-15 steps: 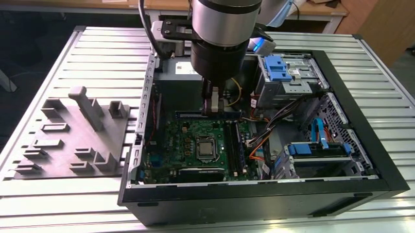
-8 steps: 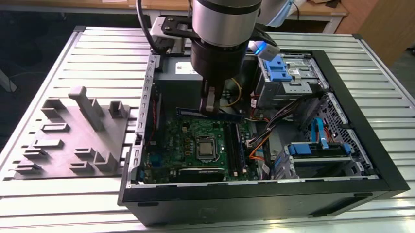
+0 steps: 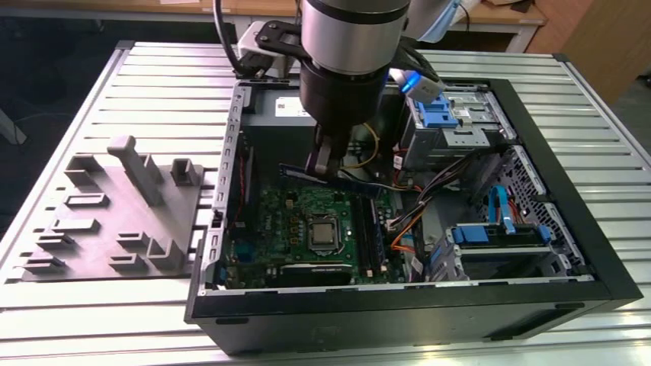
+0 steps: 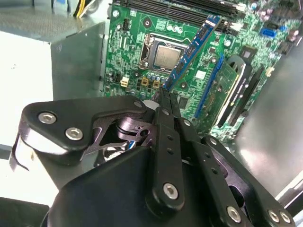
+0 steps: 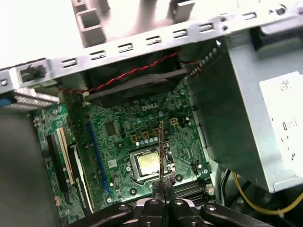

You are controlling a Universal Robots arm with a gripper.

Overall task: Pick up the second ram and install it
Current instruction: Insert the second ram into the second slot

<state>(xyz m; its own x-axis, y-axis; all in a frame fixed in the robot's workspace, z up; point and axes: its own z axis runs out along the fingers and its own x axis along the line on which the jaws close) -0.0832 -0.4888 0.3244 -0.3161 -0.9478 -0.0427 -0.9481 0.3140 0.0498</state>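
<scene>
Clamping the second ram [image 3: 354,183] tight in the end effector [image 3: 328,172], hovered inside the open computer case [image 3: 407,314]. Held the dark card above the green board [image 3: 290,217], crossing the processor socket [image 4: 165,56] in the second wrist view, far end toward the long black slots [image 4: 189,8]. Lay on a slatted metal table [image 3: 152,69], a grey plastic rack [image 3: 122,221] just beside the case at the exterior view's left.

A black computer case [image 3: 407,313] is set on the metal bench [image 3: 152,69], a grey plastic fixture [image 3: 112,221] at its nine o'clock in the exterior view; inside, a thin dark memory card [image 3: 361,183] is held above the green circuit board [image 3: 274,217].
</scene>
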